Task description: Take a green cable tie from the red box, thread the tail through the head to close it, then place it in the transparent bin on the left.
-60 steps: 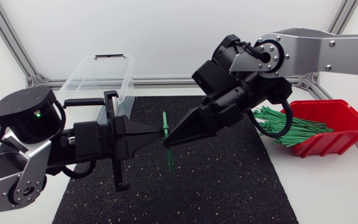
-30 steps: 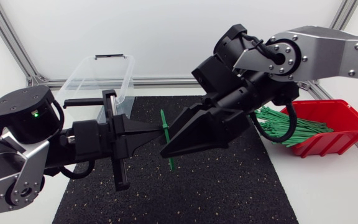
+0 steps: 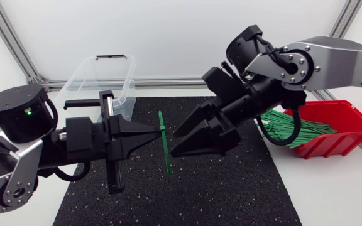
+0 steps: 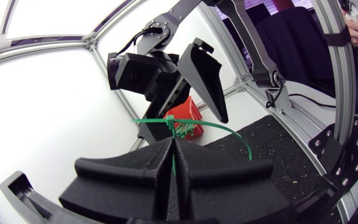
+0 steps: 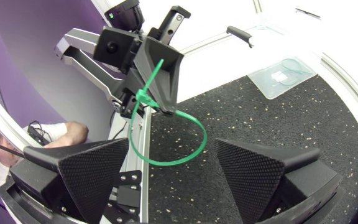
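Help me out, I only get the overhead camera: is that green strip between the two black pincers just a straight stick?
Observer: No. The right wrist view shows the cable tie bent into a closed loop, tail passed through its head.
Operator: Where is it gripped?
Observer: From the left wrist view, the left pincer is shut on the strap just beside the head.
Operator: Anything in the clear tub yet?
Observer: Yes. The right wrist view shows another green tie lying in the transparent bin.
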Tool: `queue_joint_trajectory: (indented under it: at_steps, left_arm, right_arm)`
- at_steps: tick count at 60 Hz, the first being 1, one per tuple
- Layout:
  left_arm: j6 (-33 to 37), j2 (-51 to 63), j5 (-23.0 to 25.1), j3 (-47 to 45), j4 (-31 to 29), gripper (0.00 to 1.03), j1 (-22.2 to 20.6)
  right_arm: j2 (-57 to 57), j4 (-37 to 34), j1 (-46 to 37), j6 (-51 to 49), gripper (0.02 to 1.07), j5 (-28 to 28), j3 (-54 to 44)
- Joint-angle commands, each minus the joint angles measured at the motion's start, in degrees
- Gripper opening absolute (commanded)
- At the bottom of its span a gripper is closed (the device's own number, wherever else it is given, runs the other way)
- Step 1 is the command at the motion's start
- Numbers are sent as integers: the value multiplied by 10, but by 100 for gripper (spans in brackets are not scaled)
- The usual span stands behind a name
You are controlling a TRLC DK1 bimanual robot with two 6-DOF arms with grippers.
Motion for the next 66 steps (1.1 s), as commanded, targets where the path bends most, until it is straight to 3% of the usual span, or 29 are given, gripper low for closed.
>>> queue_joint_trajectory:
  at_steps: [1, 37, 42, 46, 57, 64, 66]
  left_arm:
    - [-11, -10, 5, 11, -2, 3, 1]
    - [6, -12, -23, -2, -20, 3, -33]
    - [7, -12, -23, -3, -20, 3, -33]
    - [7, -12, -23, -3, -21, 3, -33]
    - [8, -14, -23, -6, -24, 3, -33]
    - [9, -14, -23, -6, -25, 3, -33]
    - [9, -14, -23, -6, -26, 3, -33]
  right_arm:
    - [-28, 12, -6, 11, 103, 19, -14]
    - [-5, -3, -2, 20, 102, 20, 65]
    - [0, 0, 4, 18, 99, 18, 70]
    - [-4, -1, 7, 21, 103, 17, 74]
    - [12, -3, 2, 21, 103, 14, 91]
    - [12, 0, 1, 19, 83, 1, 92]
    - [11, 2, 4, 16, 70, 0, 91]
